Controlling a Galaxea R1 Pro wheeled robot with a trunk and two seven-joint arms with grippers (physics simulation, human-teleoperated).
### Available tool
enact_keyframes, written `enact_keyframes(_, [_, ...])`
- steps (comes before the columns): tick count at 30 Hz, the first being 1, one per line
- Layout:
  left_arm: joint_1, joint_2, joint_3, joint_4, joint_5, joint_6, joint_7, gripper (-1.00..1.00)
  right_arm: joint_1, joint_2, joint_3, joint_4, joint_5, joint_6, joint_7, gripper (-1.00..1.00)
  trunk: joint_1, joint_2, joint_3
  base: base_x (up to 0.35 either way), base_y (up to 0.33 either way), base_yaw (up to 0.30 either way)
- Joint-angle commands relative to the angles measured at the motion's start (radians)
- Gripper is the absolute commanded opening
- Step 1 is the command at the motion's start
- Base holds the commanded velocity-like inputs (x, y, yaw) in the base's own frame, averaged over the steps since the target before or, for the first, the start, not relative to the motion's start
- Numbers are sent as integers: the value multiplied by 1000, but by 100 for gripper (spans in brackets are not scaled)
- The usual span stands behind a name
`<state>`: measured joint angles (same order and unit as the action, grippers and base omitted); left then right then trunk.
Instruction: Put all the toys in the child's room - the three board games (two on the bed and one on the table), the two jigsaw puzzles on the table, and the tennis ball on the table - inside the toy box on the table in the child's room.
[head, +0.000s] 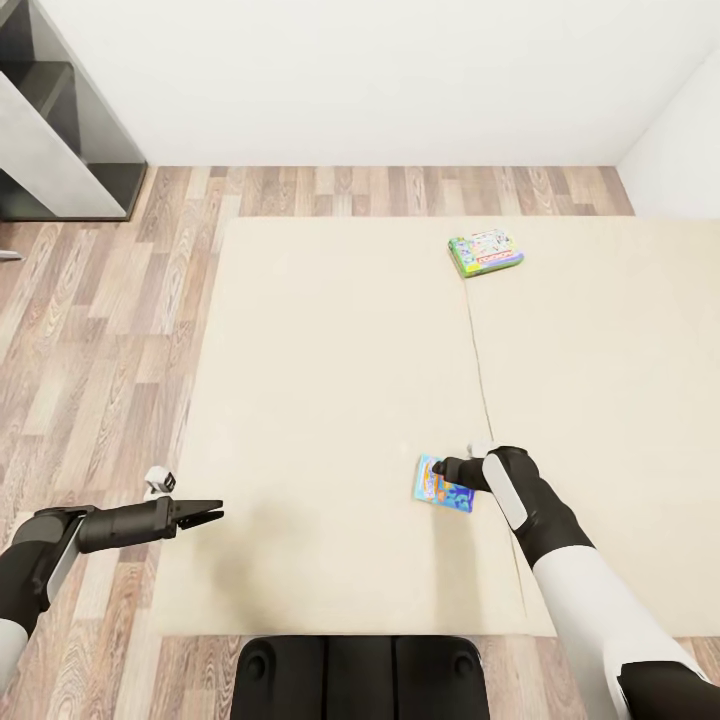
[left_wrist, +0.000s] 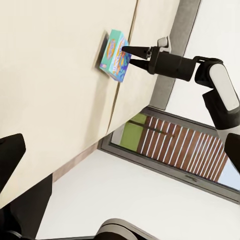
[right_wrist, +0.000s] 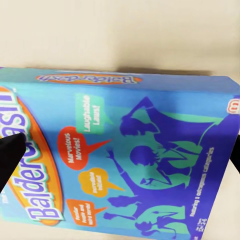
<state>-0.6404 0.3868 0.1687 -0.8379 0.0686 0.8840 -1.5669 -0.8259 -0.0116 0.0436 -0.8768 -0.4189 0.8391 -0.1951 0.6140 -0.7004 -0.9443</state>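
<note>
A blue Balderdash board game (head: 443, 485) lies flat on the beige bed (head: 330, 380), near its front edge. My right gripper (head: 447, 470) is right at this box, open, with a fingertip on either side of it in the right wrist view, where the box's (right_wrist: 125, 155) face looms large. The left wrist view shows the same box (left_wrist: 114, 55) with the right gripper (left_wrist: 128, 54) tips at its edge. A second, green board game (head: 486, 251) lies farther back on the bed. My left gripper (head: 212, 514) hovers open and empty over the bed's left edge.
Wooden floor (head: 90, 330) runs along the bed's left side and behind it. A grey shelf unit (head: 60, 130) stands at the back left against the white wall. My dark base (head: 360, 675) is against the bed's front edge.
</note>
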Motion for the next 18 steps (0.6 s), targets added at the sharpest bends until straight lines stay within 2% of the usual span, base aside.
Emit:
enact_keyframes(1, [-1, 0, 0, 0, -1, 10, -4, 100, 1, 0, 3, -1, -14, 0, -4, 100, 1, -1, -1, 0, 0, 0])
enact_keyframes(18, [-1, 0, 0, 0, -2, 10, -4, 100, 1, 0, 4, -2, -13, 0, -4, 100, 1, -1, -1, 0, 11, 0])
